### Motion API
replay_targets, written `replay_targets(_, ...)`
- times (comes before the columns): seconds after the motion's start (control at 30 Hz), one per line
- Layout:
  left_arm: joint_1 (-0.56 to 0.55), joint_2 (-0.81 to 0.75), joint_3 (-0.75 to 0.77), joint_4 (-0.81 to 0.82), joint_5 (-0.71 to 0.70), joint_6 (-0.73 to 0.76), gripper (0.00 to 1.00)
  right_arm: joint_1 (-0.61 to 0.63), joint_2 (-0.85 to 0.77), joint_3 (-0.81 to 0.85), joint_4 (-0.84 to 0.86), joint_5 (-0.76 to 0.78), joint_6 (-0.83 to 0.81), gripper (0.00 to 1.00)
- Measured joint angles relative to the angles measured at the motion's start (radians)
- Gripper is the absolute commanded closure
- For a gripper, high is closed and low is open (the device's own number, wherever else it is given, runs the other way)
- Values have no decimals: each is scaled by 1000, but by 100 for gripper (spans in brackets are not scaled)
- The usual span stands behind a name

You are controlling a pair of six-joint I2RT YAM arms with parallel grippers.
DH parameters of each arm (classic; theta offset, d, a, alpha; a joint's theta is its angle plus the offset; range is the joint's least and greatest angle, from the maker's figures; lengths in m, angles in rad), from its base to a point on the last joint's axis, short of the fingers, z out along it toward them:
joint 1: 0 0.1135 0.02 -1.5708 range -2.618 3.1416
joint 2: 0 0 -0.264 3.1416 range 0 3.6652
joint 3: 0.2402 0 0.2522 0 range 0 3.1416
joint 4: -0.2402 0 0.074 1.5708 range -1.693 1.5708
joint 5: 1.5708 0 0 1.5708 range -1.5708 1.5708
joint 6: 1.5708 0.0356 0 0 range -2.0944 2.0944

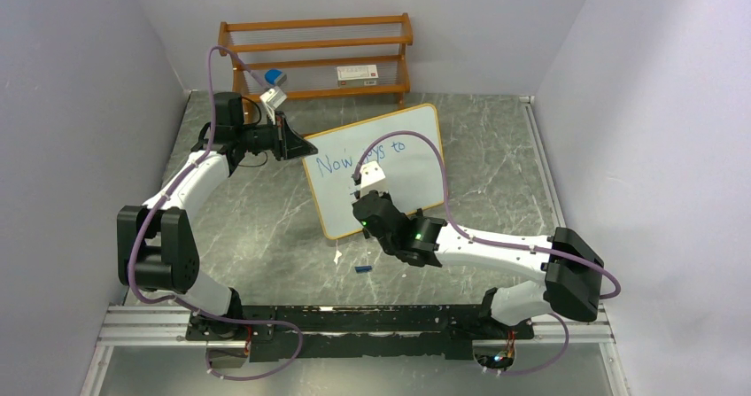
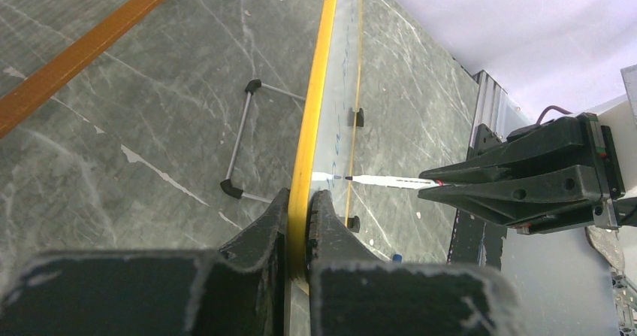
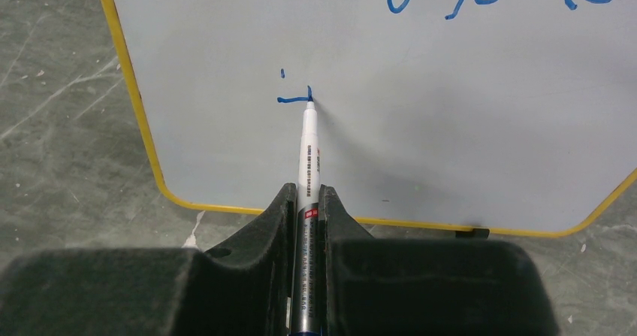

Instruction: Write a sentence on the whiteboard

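**A:** Where is the whiteboard (image 1: 412, 173) seen?

**B:** It is stood up on the grey table (image 1: 505, 174), near the middle, in front of the brown rack (image 1: 316, 55). Its face is turned toward the arms.

**A:** How is it held?

**B:** Its yellow edge is pinched by the left gripper (image 2: 300, 201). The jaws are squeezed tight on the frame at the board's left side.

**A:** And the right gripper (image 3: 306, 195)?

**B:** It is clamped on a white marker (image 3: 309, 148). The marker tip is pressed on the board, low down and near the left side.

**A:** What is written?

**B:** The sentence (image 1: 335, 162) is only begun. "Now" and "to" can be read in blue in the top row. The word between them is partly hidden by a cable (image 1: 416, 139). Under that row, a small blue mark (image 3: 294, 98) and a dot are seen by the tip.

**A:** Anything else?

**B:** A small blue piece (image 1: 361, 269) is seen on the table, near the right arm.
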Motion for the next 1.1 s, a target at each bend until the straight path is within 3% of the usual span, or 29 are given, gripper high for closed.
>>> replay_targets(1.1, 0, 0, 0, 0, -1, 0, 95, -4, 13, 0, 15, 0, -16, 100)
